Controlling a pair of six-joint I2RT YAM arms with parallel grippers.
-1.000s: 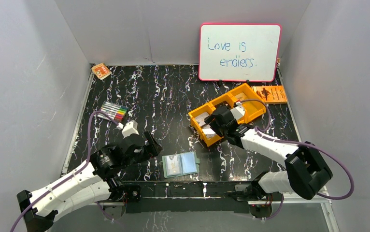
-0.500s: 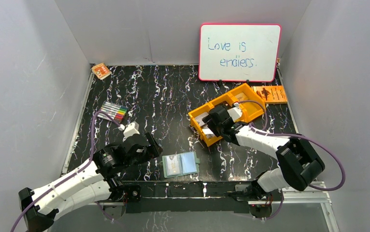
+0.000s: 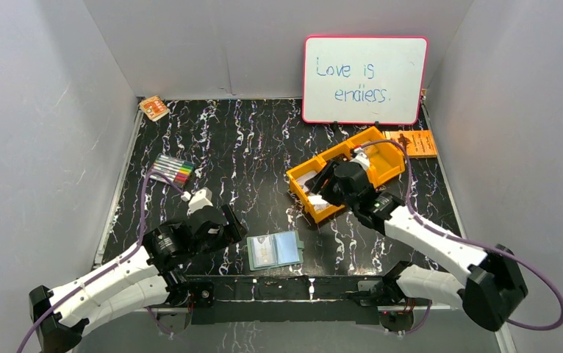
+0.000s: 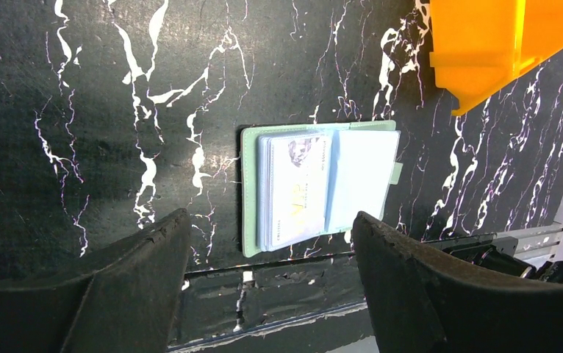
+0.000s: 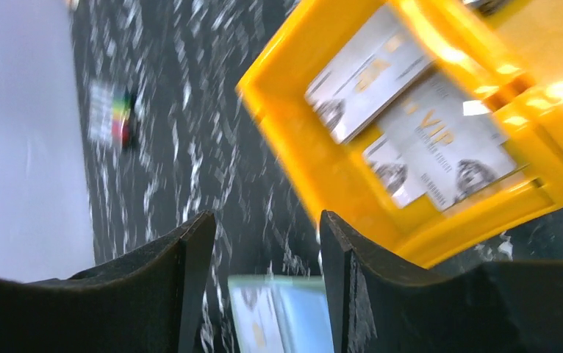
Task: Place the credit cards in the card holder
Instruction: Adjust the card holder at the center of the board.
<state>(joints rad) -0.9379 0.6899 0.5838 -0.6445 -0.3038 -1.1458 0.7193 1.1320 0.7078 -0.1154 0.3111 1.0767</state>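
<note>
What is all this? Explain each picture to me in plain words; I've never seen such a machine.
Two white robot arms are bolted at the near edge of a black marbled table. The overhead picture shows both: left arm, right arm. The other two come from cameras on their wrists, dark jaws at the bottom. The left looks down on an open green card holder; the right on pale cards in an orange tray. Both pairs of jaws stand open, holding nothing. A whiteboard and markers are there too.
</note>
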